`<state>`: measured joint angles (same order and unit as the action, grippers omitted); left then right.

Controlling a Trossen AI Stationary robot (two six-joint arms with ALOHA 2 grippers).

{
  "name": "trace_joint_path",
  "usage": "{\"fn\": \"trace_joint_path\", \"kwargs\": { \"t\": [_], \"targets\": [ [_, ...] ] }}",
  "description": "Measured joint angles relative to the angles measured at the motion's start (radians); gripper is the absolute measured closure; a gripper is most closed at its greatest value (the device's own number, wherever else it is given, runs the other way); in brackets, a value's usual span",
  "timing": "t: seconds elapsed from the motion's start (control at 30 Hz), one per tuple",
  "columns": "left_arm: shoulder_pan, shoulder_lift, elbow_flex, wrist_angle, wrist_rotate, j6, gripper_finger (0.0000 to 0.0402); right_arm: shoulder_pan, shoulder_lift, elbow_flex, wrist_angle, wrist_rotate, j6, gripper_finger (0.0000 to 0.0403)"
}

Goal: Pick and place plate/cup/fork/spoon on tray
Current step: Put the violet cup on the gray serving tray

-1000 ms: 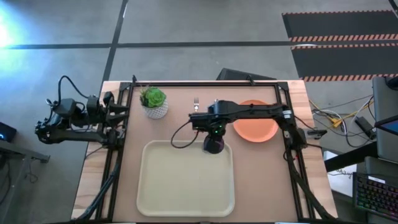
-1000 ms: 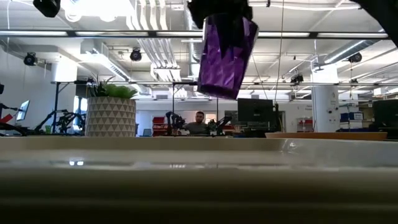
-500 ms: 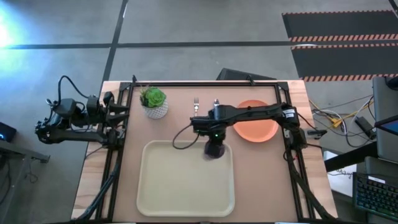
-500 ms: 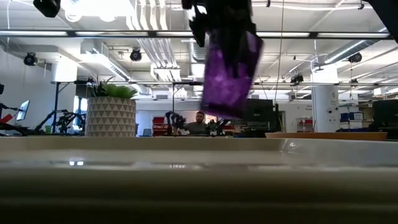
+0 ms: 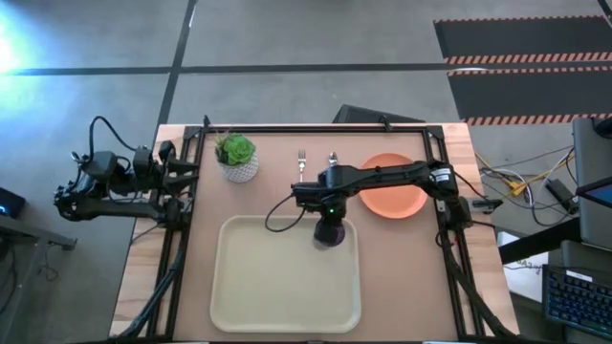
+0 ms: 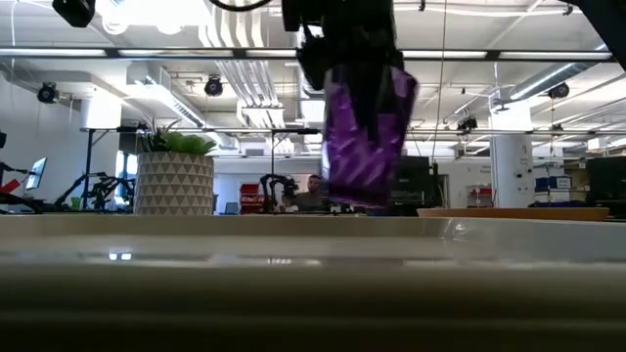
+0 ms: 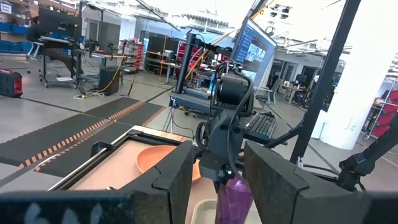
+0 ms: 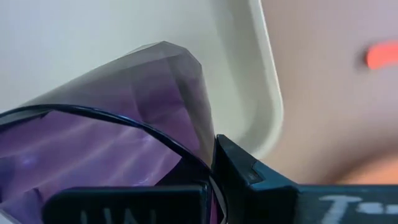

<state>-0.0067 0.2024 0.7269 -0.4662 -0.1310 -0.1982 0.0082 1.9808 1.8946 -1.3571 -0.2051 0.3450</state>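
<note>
A brown tabletop is filling the centre of the high view, with the cream tray [image 5: 285,274] lying in its lower middle. The right gripper [image 5: 329,226] is pinching the purple cup [image 5: 330,232] by its rim above the tray's upper right corner, so the placing step looks underway, calling next for lowering and release. The cup's base is in sight above the tray rim in the low view, and the left gripper [image 5: 69,192], parked at far left, is sitting with fingers spread.
</note>
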Motion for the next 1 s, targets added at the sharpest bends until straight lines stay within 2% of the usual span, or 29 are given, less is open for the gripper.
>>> {"fn": "trace_joint_path", "kwargs": {
  "t": [0.2,0.6,1.0],
  "targets": [
    [0.000,0.000,0.000,0.000,0.000,0.000,0.0274,0.000,0.003,-0.002,-0.087,0.030,0.008,0.0395],
    [0.000,0.000,-0.001,-0.001,0.000,0.000,0.0274,0.005,0.005,-0.081,-0.022,0.018,0.004,0.0395],
    [0.000,0.000,-0.001,-0.001,0.000,0.000,0.0274,0.007,0.005,-0.085,0.038,-0.004,-0.012,0.0381]
  ]
}}
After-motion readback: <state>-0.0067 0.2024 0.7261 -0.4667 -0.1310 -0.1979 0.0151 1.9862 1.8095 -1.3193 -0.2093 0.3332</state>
